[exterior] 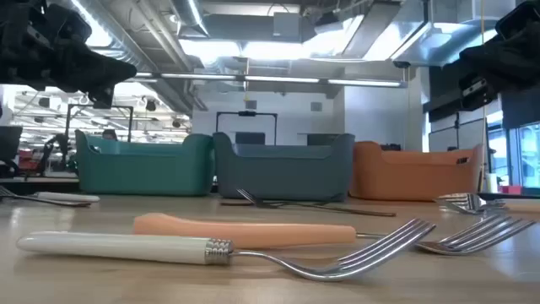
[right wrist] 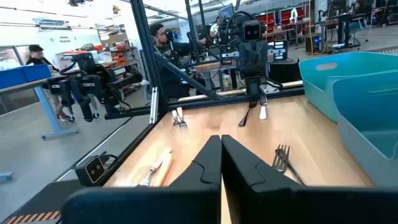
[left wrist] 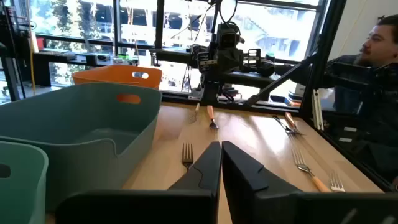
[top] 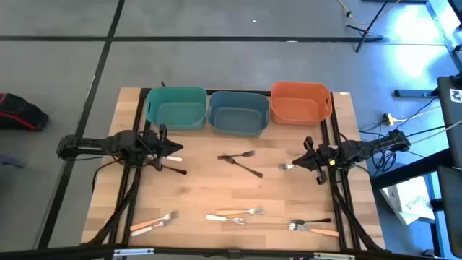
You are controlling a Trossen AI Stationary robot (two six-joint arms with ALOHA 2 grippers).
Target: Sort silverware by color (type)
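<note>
The silverware lies scattered on the wooden table. Two black-handled forks (top: pixel 240 160) cross at the middle, and one fork (top: pixel 286 167) lies just ahead of my right gripper (top: pixel 294 163). A black-handled fork (top: pixel 175 170) lies beside my left gripper (top: pixel 179 150). Along the near edge are an orange and a white fork (top: pixel 153 222), another white and orange pair, and a black and an orange one (top: pixel 314 227). Both grippers hover shut above the table, pointing at each other, with nothing between their fingers (left wrist: pixel 211 165) (right wrist: pixel 211 155).
Three bins stand in a row at the far edge: teal (top: pixel 177 115), blue-grey (top: pixel 238 121) and orange (top: pixel 301 110). Black frame rails (top: pixel 333 195) run along both table sides. People sit beyond the table in the wrist views. Bare wood lies between the grippers and the near forks.
</note>
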